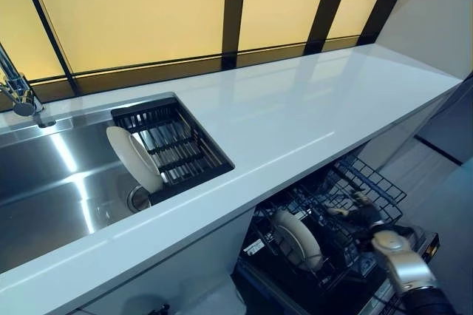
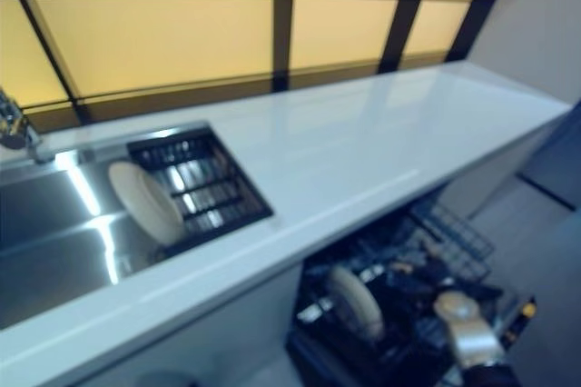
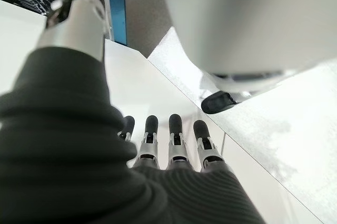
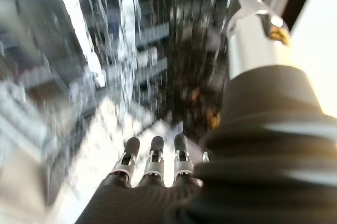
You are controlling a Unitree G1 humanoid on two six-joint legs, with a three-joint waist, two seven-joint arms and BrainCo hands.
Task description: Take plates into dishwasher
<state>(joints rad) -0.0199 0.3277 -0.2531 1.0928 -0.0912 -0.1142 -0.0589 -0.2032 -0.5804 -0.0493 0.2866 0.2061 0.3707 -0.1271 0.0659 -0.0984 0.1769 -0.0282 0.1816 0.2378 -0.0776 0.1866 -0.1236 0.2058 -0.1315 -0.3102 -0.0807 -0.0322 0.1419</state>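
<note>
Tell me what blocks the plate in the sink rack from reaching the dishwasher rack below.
The white countertop lies between the plate and the dishwasher rack; the plate must go up and over its front edge. One plate already stands there, beside the right robot hand.

Warm yellow light came from the backlit panels [image 1: 140,26] across the top of the frame, throwing glare streaks on the steel sink [image 1: 52,182] and white desk [image 1: 295,108]. The dishwasher rack [image 1: 325,219] at lower right sat dim. The right wrist view was heavily motion-blurred.

No readable text, labels, numbers or signs anywhere.
</note>
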